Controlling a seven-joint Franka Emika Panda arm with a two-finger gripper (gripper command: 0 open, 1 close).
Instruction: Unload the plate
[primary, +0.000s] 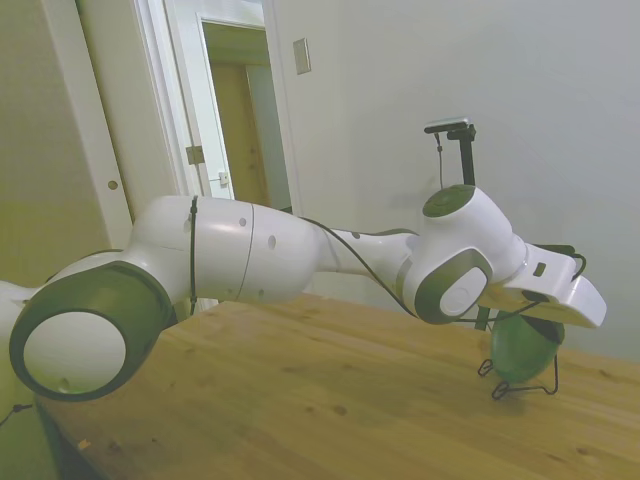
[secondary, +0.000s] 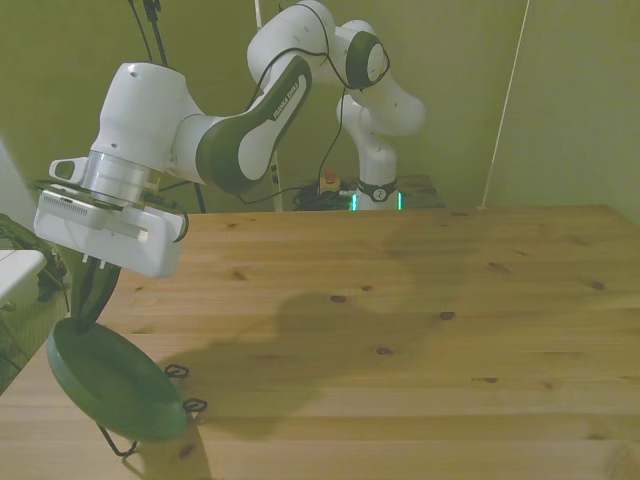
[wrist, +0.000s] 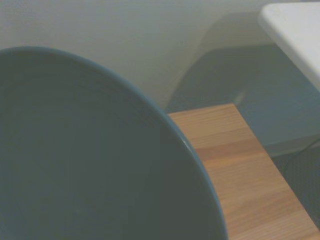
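Note:
The dark green plate (secondary: 115, 385) leans tilted in a thin black wire stand (secondary: 120, 445) at the table's near corner, on the front view's left. My gripper (secondary: 80, 315) comes down from above onto the plate's upper rim, its dark fingers (secondary: 95, 285) drawn close together on that rim. From the side, the plate (primary: 522, 352) sits just under the white hand, with the gripper (primary: 528, 318) at its top edge and the stand's feet (primary: 520, 385) on the wood. The plate's inner face (wrist: 90, 160) fills most of the wrist view.
The table's edge (secondary: 40, 400) runs right beside the stand. A white object (secondary: 15, 270) sits off the table at the front view's left, and also shows as the white object (wrist: 295, 35) in the wrist view. Bare wooden tabletop (secondary: 400, 330) spreads to the front view's right.

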